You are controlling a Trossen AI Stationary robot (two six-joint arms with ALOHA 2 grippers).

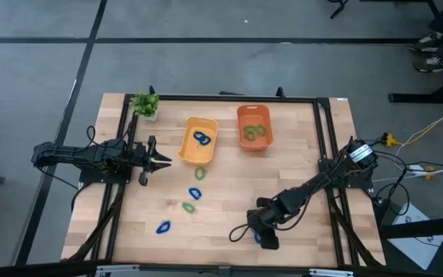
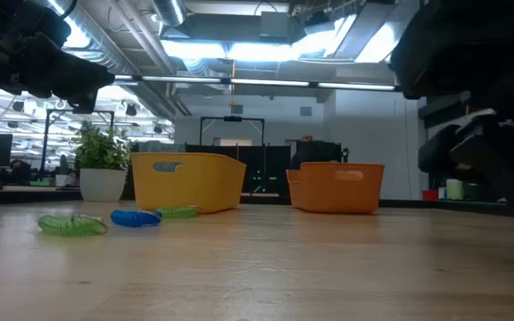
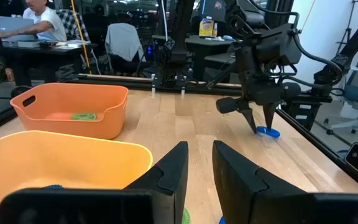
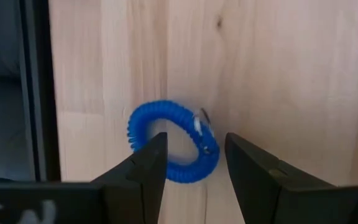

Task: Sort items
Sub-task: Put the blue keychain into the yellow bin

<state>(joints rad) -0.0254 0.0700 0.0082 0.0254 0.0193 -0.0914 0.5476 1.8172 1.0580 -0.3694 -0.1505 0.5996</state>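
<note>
two blue coiled oval rings are held in the yellow plastic bin (image 1: 188,152) and green rings (image 1: 254,131) in the orange plastic bin (image 1: 241,117), while another blue coiled ring (image 4: 173,141), its long axis slanted, is straddled unheld on the wooden table (image 1: 298,165) by the right gripper (image 4: 191,163), jaws parted, and the left gripper (image 1: 162,161), jaws slightly parted and empty, is kept beside the yellow bin.

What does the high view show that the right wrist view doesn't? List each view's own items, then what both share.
Only the high view: the yellow bin holding two blue rings, the orange bin holding green rings, the plant, loose rings on the table such as a green ring and another blue ring, and the left end effector beside the yellow bin.

Only the right wrist view: the coiled shape of the blue ring and its small metal clip.

Both: the right end effector, open, over that ring near the table's front edge.
</note>
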